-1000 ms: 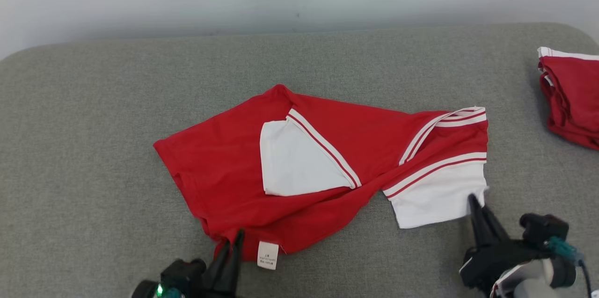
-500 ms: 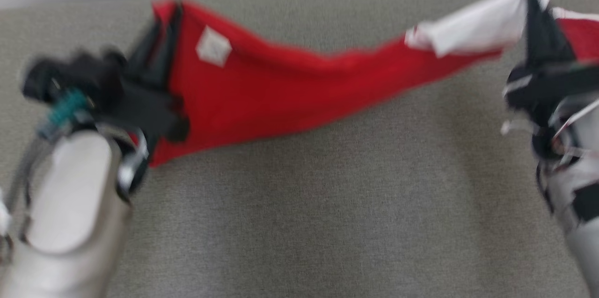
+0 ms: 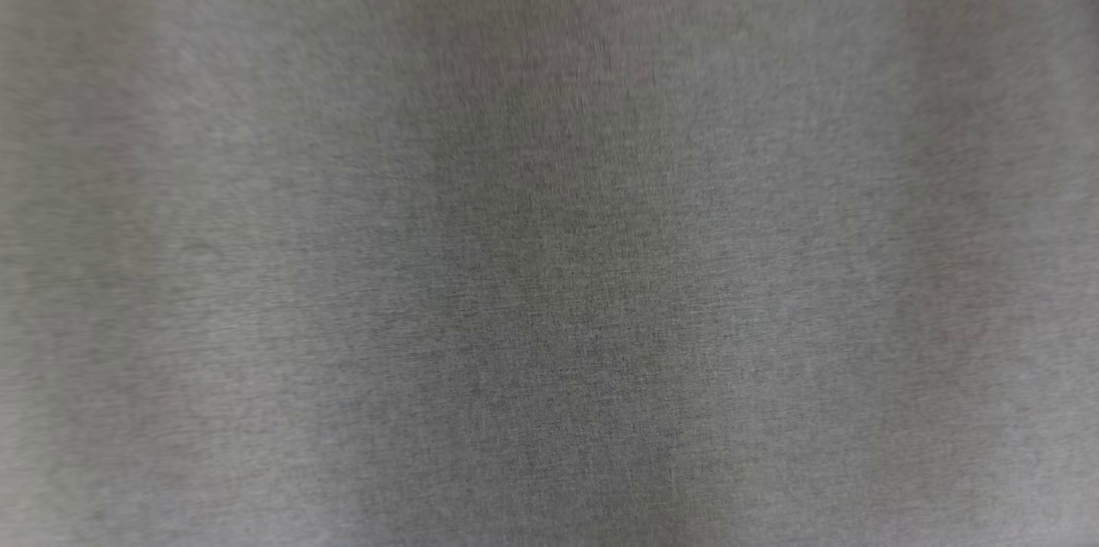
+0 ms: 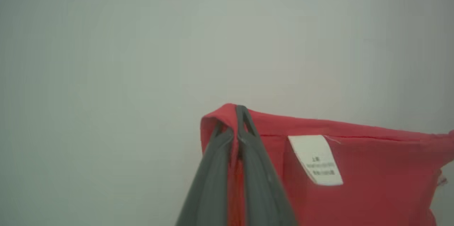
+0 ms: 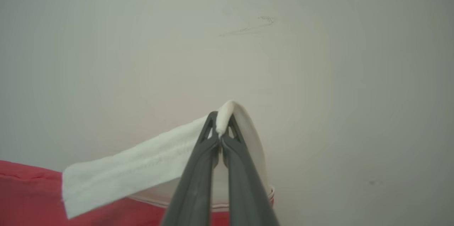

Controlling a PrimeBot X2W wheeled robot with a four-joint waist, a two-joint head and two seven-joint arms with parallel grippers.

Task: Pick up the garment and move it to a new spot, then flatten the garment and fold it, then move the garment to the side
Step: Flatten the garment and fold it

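The garment is red with white parts. In the left wrist view its red corner [image 4: 354, 183] hangs from my left gripper [image 4: 236, 132], which is shut on the hem beside a white care label [image 4: 315, 160]. In the right wrist view my right gripper [image 5: 220, 132] is shut on a white edge of the garment [image 5: 134, 169], with red cloth [image 5: 32, 197] trailing to the lower left. Both grippers hold the cloth up in front of a pale wall.
The head view is a blurred stretch of grey fabric surface [image 3: 549, 272]. A pale wall [image 4: 142, 41] stands behind the left gripper, and a pale wall [image 5: 319, 77] with a faint scuff mark behind the right gripper.
Both grippers have lifted the garment off the grey surface and raised it high. The head camera has swung down, so the garment and arms have left its picture.
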